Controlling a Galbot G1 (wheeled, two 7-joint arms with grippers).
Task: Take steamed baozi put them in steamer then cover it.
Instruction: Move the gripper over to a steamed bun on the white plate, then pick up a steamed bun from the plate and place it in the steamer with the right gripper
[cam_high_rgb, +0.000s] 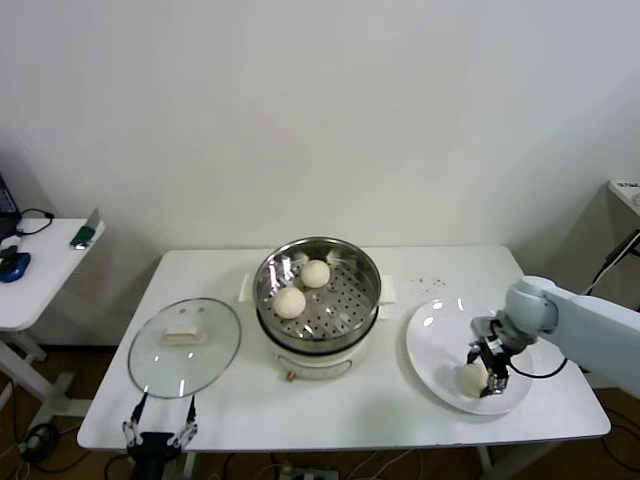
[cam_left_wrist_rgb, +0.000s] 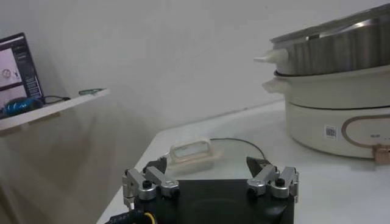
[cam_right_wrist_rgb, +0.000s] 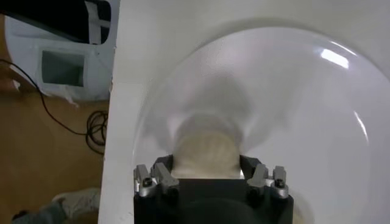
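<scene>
The steamer (cam_high_rgb: 318, 247) stands at the table's middle on its white pot base (cam_high_rgb: 320, 352). Two baozi (cam_high_rgb: 316, 273) (cam_high_rgb: 290, 302) lie inside it. A third baozi (cam_high_rgb: 472, 377) sits near the front of the white plate (cam_high_rgb: 440, 335) at the right. My right gripper (cam_high_rgb: 488, 382) is down on that bun, with a finger pressed to each side of it (cam_right_wrist_rgb: 206, 152). The cover (cam_high_rgb: 185, 347) lies flat on the table left of the steamer. My left gripper (cam_high_rgb: 158, 432) is open and empty at the table's front edge, just before the cover (cam_left_wrist_rgb: 237, 152).
A white side table (cam_high_rgb: 40, 270) with a blue object and cables stands at the far left. The plate's near rim is close to the table's front right edge. Cables lie on the floor beyond that edge (cam_right_wrist_rgb: 97, 131).
</scene>
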